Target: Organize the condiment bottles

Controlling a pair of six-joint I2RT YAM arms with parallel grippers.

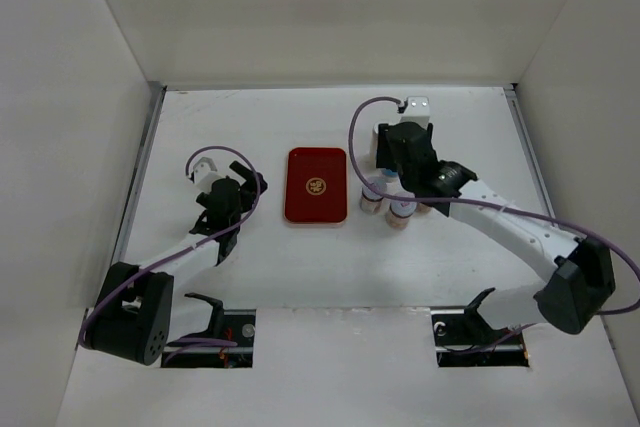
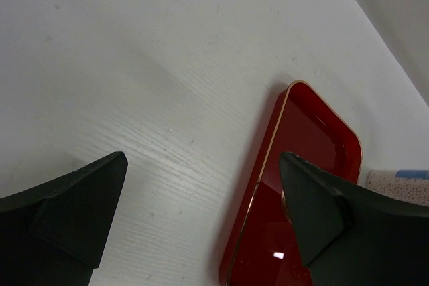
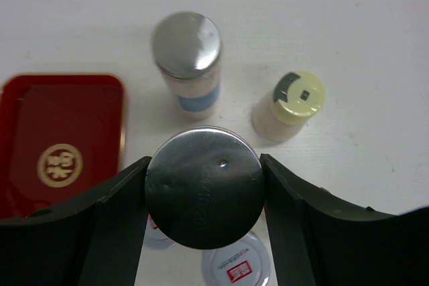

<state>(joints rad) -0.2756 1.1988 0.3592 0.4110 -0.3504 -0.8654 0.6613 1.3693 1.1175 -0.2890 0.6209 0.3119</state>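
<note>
Silver-capped jar (image 3: 204,195) clasped in right gripper (image 3: 204,164), near red tray (image 3: 60,132). Beyond, on the surface (image 3: 355,18): blue-labelled jar (image 3: 186,65) and cream-capped shaker (image 3: 291,102), both upright. Left gripper (image 2: 201,172) spread wide, holding nothing.

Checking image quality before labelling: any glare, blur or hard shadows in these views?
Top external: even light, soft shadows; the right arm hides part of the condiment bottles. Left wrist: small glare spot on the red tray, its gripper fingers dark and soft-edged. Right wrist: silver-capped bottle in the right gripper slightly blurred.
</note>
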